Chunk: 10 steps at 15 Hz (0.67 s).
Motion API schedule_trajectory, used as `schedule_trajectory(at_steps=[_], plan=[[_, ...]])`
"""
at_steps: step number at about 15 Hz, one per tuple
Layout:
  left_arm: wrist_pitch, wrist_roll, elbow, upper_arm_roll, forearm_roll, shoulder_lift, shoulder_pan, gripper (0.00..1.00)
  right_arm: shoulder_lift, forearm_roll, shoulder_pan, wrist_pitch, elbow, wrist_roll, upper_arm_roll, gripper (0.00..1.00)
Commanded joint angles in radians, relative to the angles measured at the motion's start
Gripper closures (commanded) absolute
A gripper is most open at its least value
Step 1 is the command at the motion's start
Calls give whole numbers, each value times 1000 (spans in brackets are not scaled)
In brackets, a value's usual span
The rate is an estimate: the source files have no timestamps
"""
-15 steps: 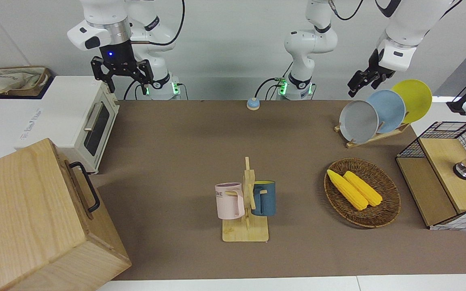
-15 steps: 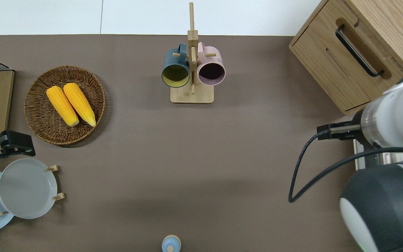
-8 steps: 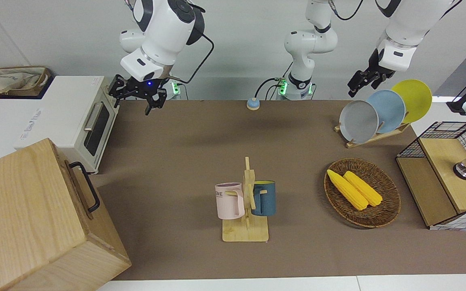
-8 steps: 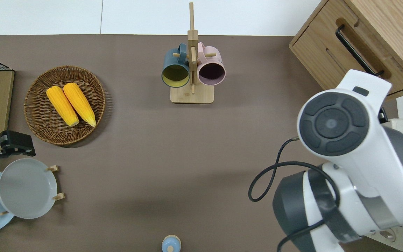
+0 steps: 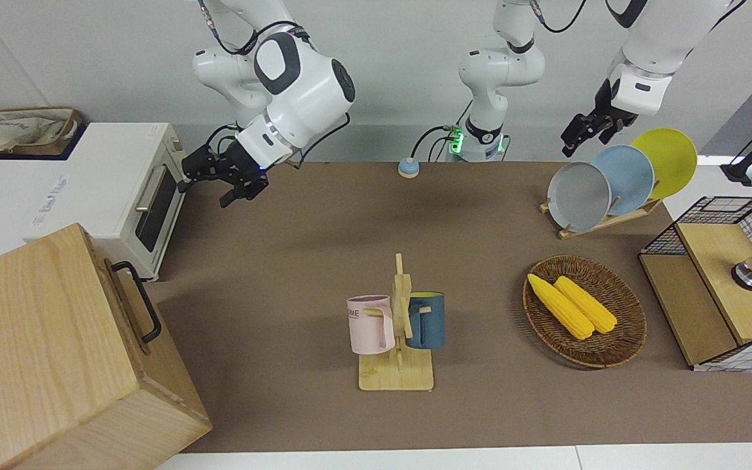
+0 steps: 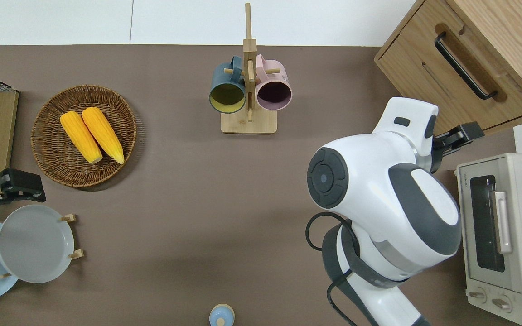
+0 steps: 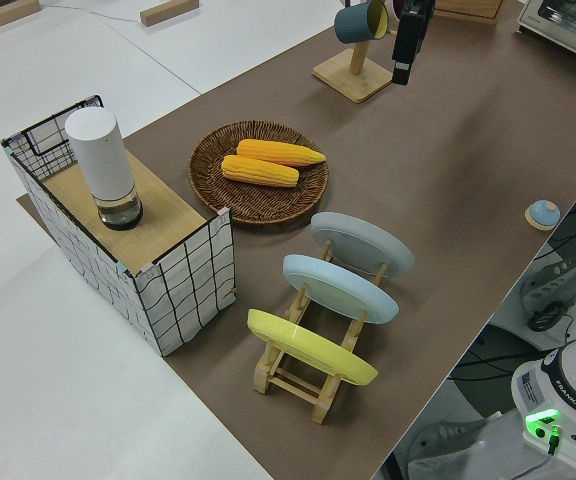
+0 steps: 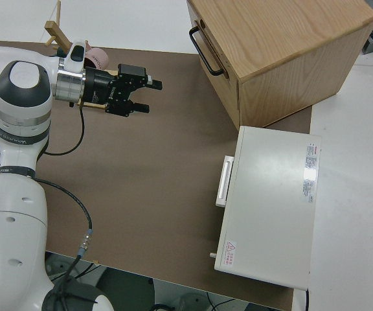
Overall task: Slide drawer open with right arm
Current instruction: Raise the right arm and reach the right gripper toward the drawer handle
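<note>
The drawer (image 6: 451, 86) is the light-wood front of the big pale wooden box at the right arm's end of the table. It sits flush in the box. Its black bar handle (image 6: 462, 65) also shows in the front view (image 5: 140, 310) and in the right side view (image 8: 204, 50). My right gripper (image 6: 467, 136) is open and empty, fingers slanting down toward the box. It hangs over the table by the box's corner nearest the robots, short of the handle; it also shows in the front view (image 5: 203, 192) and the right side view (image 8: 149, 96). The left arm (image 5: 578, 134) is parked.
A white toaster oven (image 6: 501, 231) stands beside the box, nearer to the robots. A wooden mug rack (image 6: 248, 122) with two mugs stands mid-table. A basket of corn (image 6: 43, 136), a plate rack (image 5: 611, 219) and a wire-mesh rack (image 5: 715, 294) are toward the left arm's end.
My right arm has swung down from above the toaster oven and out over the table toward the box. Its wrist turned from pointing down to slanting. The drawer has not moved.
</note>
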<state>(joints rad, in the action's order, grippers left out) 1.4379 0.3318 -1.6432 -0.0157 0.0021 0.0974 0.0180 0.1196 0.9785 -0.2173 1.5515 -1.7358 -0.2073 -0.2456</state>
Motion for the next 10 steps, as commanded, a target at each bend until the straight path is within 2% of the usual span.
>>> schedule_trajectory(at_steps=[1,3,5,8,10], plan=[[-2,-10,0,5,-4,8,-4,7,29,159,-30,-1,-53,-35,-4,19],[-2,-10,0,5,-4,8,-4,7,52,265,-40,-1,-97,-95,-4,19],[-2,-10,0,5,-4,8,-4,7,80,307,-42,-1,-99,-150,-4,19],[-2,-10,0,5,-4,8,-4,7,126,397,-40,-4,-99,-156,-4,19],[-2,-10,0,5,-4,8,-4,7,137,446,-31,1,-99,-156,-1,19]])
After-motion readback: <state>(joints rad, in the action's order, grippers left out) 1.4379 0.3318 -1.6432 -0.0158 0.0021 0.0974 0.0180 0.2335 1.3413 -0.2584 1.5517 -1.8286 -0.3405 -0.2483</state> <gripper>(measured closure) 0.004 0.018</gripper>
